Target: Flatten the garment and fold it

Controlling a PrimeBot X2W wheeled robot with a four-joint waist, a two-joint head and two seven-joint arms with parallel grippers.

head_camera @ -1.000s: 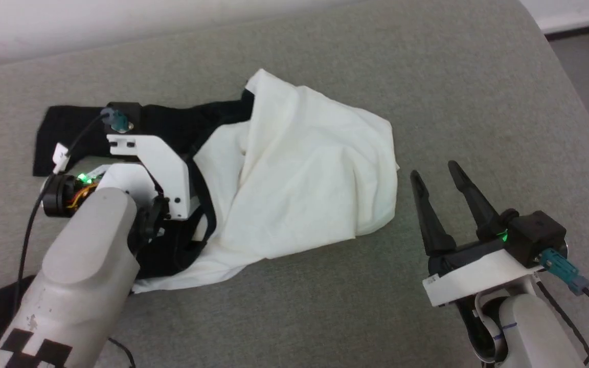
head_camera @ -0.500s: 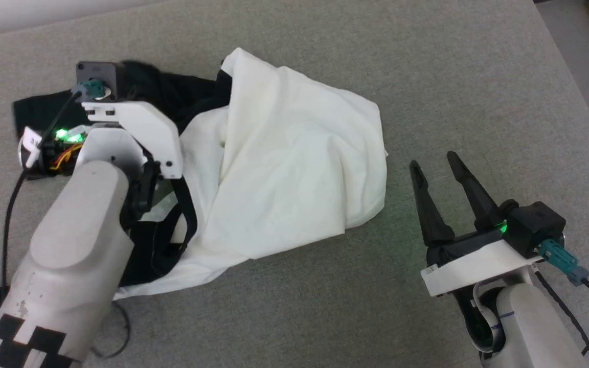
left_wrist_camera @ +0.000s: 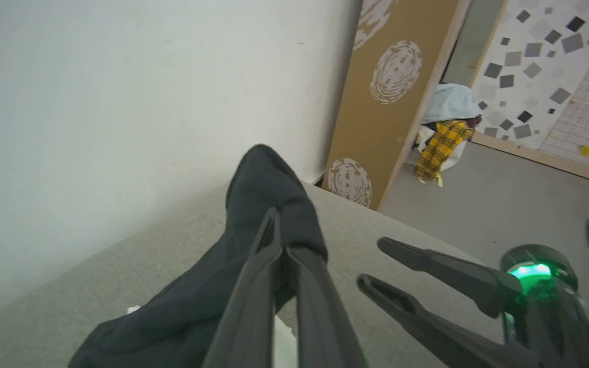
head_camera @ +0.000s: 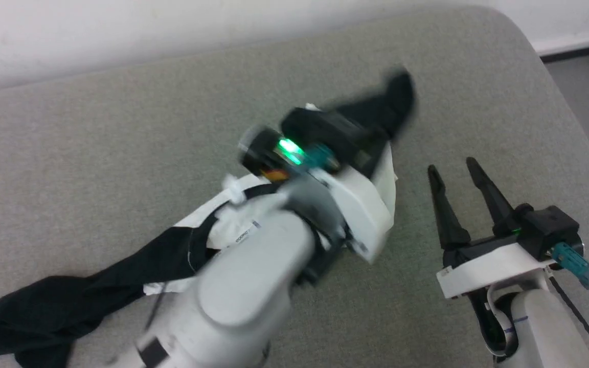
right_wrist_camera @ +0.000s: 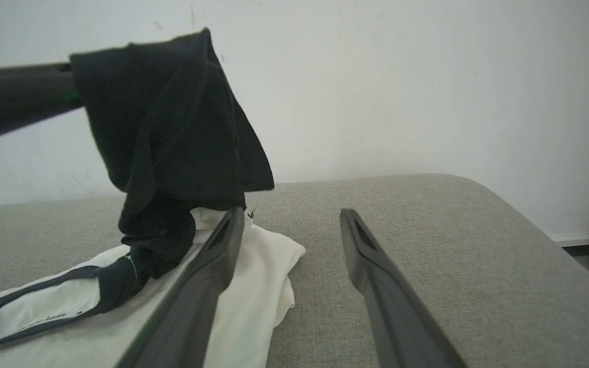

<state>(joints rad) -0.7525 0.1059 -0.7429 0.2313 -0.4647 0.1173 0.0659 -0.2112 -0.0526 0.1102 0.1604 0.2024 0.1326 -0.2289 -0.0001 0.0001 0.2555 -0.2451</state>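
Fingers (head_camera: 442, 214) of the right gripper (head_camera: 450, 166) stand spread and empty by the near right corner of the grey surface (head_camera: 120, 143). They point toward the far edge and are just beside the garment (head_camera: 136, 276) without touching it. One black sleeve (head_camera: 28, 317) lies bunched at the near left corner. From there the cloth runs slantwise under the pale left forearm (head_camera: 243, 291) toward the middle, and the white body shows crumpled in the right wrist view. Farther on, the left gripper (left_wrist_camera: 280, 245) has its fingers pressed together on the other black sleeve (left_wrist_camera: 269, 184) and holds it clear of the surface, so the cloth hangs in folds below it. Behind it is the white wall (right_wrist_camera: 427, 76).

I judge the task barely begun. Nothing lies flat yet, no fold is made, and the whole spreading is still to do.

Half a second ago the left gripper was low over that sleeve toward the left edge, and the white body lay heaped in the middle. Now the arm has swung across to the right and dragged the garment into a long diagonal. The right gripper has scarcely shifted, and the head camera itself has moved a little.
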